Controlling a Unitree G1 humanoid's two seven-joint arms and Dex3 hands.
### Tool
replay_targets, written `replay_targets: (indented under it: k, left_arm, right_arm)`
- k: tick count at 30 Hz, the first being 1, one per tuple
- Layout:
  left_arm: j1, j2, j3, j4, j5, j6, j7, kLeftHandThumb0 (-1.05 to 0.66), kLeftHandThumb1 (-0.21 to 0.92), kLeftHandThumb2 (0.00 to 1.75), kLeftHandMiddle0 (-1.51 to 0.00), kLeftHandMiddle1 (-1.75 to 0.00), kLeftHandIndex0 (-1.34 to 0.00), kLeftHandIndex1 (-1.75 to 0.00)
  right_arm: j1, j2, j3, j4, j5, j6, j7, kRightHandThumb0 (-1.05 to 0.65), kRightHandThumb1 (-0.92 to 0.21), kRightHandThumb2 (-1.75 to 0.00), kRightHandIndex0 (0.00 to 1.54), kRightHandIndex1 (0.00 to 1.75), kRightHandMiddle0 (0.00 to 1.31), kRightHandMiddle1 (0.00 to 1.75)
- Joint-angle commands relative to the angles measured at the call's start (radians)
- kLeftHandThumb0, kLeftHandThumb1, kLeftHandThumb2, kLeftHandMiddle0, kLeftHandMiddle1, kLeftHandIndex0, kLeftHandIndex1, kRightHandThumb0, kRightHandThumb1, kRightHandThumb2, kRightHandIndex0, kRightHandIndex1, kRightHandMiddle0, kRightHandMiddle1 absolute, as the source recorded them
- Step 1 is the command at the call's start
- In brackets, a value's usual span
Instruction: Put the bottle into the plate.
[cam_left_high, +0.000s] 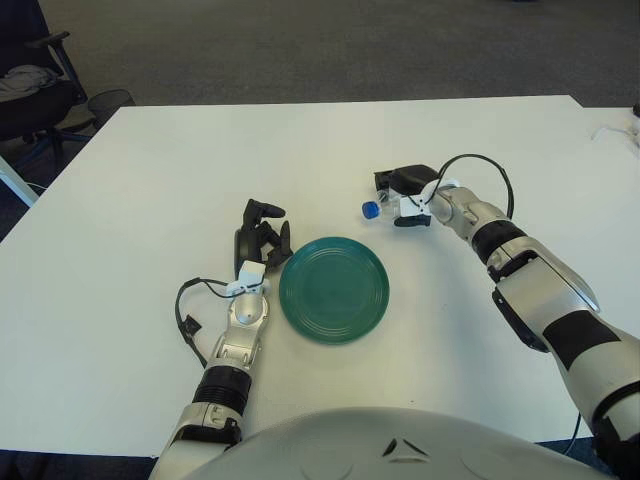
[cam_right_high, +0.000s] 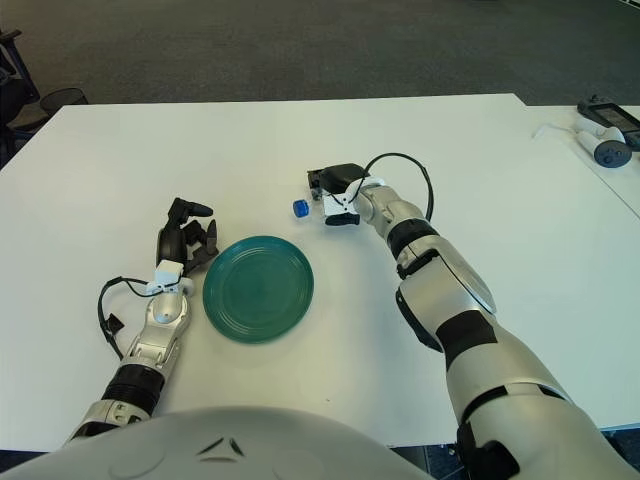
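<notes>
A round green plate (cam_left_high: 334, 289) lies on the white table (cam_left_high: 180, 160) in front of me. A small clear bottle with a blue cap (cam_left_high: 371, 209) lies on its side just beyond the plate's far right rim, cap pointing left. My right hand (cam_left_high: 403, 192) is closed around the bottle's body, which its dark fingers mostly hide. The bottle sits at table level, outside the plate. My left hand (cam_left_high: 262, 235) shows beside the plate's left rim, fingers relaxed and holding nothing.
A black office chair (cam_left_high: 35, 85) stands off the table's far left corner. White devices with a cable (cam_right_high: 603, 135) lie at the far right edge. A black cable loops by my left wrist (cam_left_high: 188, 310).
</notes>
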Motion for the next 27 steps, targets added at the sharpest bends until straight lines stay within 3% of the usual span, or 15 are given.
replay_targets:
  k: [1,11,18,24,27]
  left_arm:
    - [0.071,-0.002,-0.012,0.092,0.01,0.015,-0.014,-0.4,0.6,0.95,-0.97,-1.75,-0.4,-1.75]
    - [0.078,-0.003,-0.009,0.086,-0.02,0.018,-0.049,-0.4,0.6,0.95,-0.97,-1.75,-0.4,-1.75]
    - [0.082,-0.006,-0.003,0.089,-0.037,0.005,-0.063,-0.4,0.61,0.95,-0.97,-1.75,-0.4,-1.75]
    - [0.082,-0.006,0.005,0.098,-0.046,-0.005,-0.067,-0.4,0.61,0.94,-0.97,-1.75,-0.4,-1.75]
    - [0.081,-0.006,0.007,0.098,-0.046,-0.005,-0.065,-0.4,0.61,0.94,-0.98,-1.75,-0.39,-1.75]
  right_arm:
    - [0.019,-0.011,-0.017,-0.025,0.02,-0.008,0.01,0.0,-0.07,-1.59,0.79,1.71,0.58,1.75]
    - [0.041,-0.061,-0.079,-0.176,0.07,-0.045,0.038,0.0,0.01,-1.69,0.83,1.75,0.64,1.75]
    - [0.114,-0.112,-0.152,-0.404,0.122,-0.048,0.063,0.0,0.0,-1.68,0.82,1.75,0.65,1.74]
    - [0.28,-0.158,-0.255,-0.848,0.221,0.025,0.165,0.0,-0.1,-1.56,0.77,1.7,0.56,1.75]
    - [0.313,-0.16,-0.28,-0.951,0.261,0.044,0.201,0.0,-0.13,-1.52,0.77,1.67,0.54,1.75]
